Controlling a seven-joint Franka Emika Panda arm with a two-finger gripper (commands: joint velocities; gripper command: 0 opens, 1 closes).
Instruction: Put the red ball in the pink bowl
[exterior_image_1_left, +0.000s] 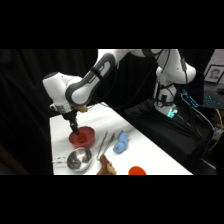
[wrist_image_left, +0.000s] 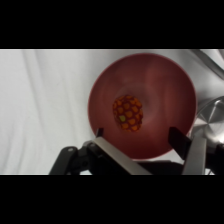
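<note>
A white table (exterior_image_1_left: 145, 145) is standing against a dark backdrop. Nearest the camera, the metal bowl (exterior_image_1_left: 79, 159) is sitting just beside the pink bowl (wrist_image_left: 142, 102). The claw (wrist_image_left: 136, 136) is hovering right over that pink bowl, fingers (wrist_image_left: 177, 137) spread apart and gripping nothing. The red ball (wrist_image_left: 128, 113) is lying inside the bowl, beneath and between the fingers.

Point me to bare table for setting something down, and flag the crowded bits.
Free: the far end of the table beyond the pink bowl, and the right strip past the blue cloth. Crowded: the near-left end, where pink bowl, metal bowl, tongs and gripper cluster.
</note>
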